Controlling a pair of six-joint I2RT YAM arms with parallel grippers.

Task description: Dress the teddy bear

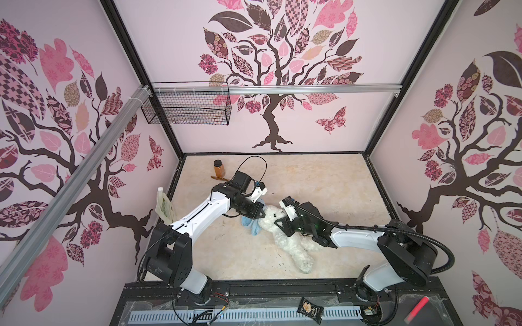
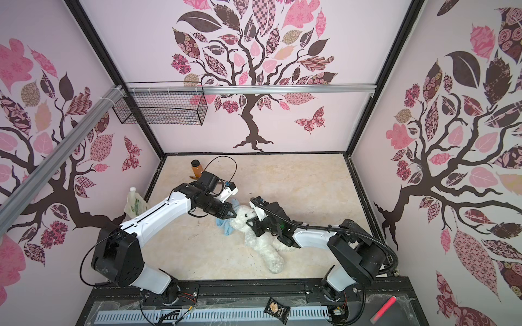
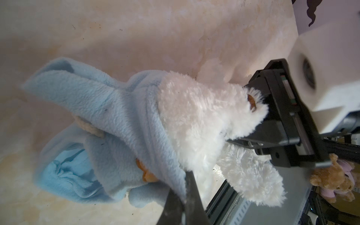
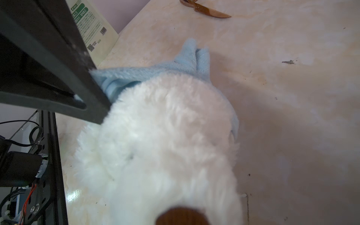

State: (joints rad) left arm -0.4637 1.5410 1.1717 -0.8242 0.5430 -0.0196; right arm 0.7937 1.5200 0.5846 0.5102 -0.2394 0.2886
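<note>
On the marbled table (image 1: 324,183), the teddy bear (image 1: 285,234) lay before the amber-filled jar (image 1: 219,168), head partly inside a light blue shirt (image 1: 252,225). Soft and light, it probably suits a torso hold. The left pincer (image 1: 262,215) was clenched on the shirt's hem; whether the right pincer (image 1: 278,223) gripped was unclear. The wire basket (image 1: 186,113) looked empty.

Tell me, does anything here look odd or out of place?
The shirt is bunched at the back of the bear's head, not on its body; the left gripper pinches its edge. A knife lies loose near a jar, and a crumpled wrapper sits on the front ledge.
</note>
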